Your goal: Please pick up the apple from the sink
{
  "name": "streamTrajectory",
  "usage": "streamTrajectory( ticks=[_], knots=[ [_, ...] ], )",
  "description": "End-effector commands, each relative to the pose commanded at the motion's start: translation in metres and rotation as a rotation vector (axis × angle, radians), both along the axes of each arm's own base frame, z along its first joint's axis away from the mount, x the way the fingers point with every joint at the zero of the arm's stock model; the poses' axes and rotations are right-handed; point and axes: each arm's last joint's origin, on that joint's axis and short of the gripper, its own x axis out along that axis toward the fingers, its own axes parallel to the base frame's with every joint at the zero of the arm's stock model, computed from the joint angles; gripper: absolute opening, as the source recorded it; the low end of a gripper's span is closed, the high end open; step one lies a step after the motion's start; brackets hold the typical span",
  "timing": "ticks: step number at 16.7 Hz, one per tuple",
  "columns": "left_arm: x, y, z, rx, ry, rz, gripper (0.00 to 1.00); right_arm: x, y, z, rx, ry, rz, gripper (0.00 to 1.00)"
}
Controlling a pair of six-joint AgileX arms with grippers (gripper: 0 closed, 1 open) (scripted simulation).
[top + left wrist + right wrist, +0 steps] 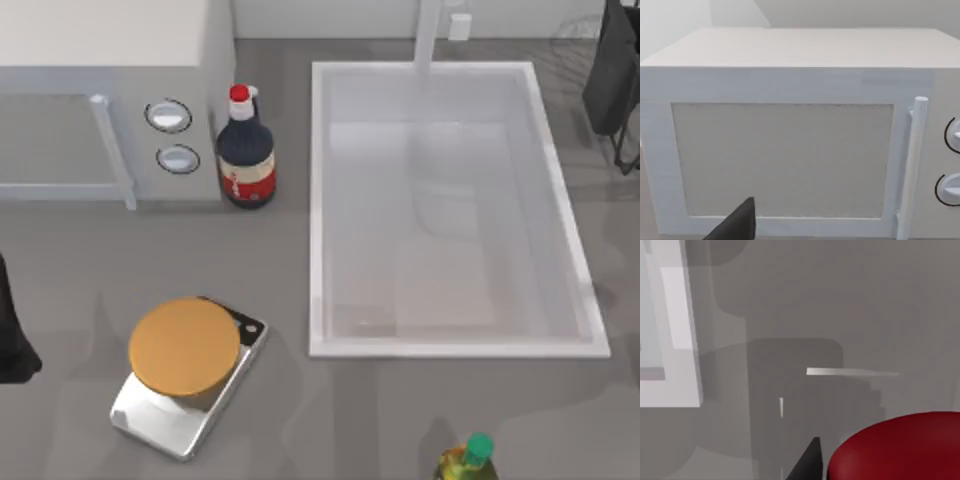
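Observation:
The glossy red apple [900, 447] sits close under the right wrist camera, above grey table, with my right gripper [865, 465] shut on it; one dark finger [807, 462] shows beside the fruit. In the top view my right arm [615, 80] hangs at the far right edge, just beyond the sink's back right corner. The white sink [450, 348] holds nothing in its basin, and its pale rim [682, 340] lies off to one side in the right wrist view. My left gripper [12, 335] is parked at the table's left edge; one dark finger [737, 225] faces the microwave.
A grey-white microwave [100, 40] fills the back left, its door [785, 160] near the left wrist camera. A dark red-capped bottle [246, 150] stands between microwave and sink. An orange disc on a silver scale [185, 345] lies front left. A green-capped bottle [470, 460] stands at the front.

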Motion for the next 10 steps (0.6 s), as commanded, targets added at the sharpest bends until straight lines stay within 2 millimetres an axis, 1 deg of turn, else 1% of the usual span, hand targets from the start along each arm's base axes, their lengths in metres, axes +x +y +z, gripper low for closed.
streamTrajectory(
  ticks=[4,5,10],
  knots=[
    [0.0000,0.0000,0.0000,0.000,0.000,0.000,1.00,0.0000,0.0000,0.0000,0.000,0.000,0.000,0.98],
    [0.0000,0.0000,0.0000,0.000,0.000,0.000,1.00,0.0000,0.0000,0.0000,0.000,0.000,0.000,1.00],
    [0.0000,0.0000,0.0000,0.000,0.000,0.000,1.00,0.0000,0.0000,0.0000,0.000,0.000,0.000,1.00]
  ],
)
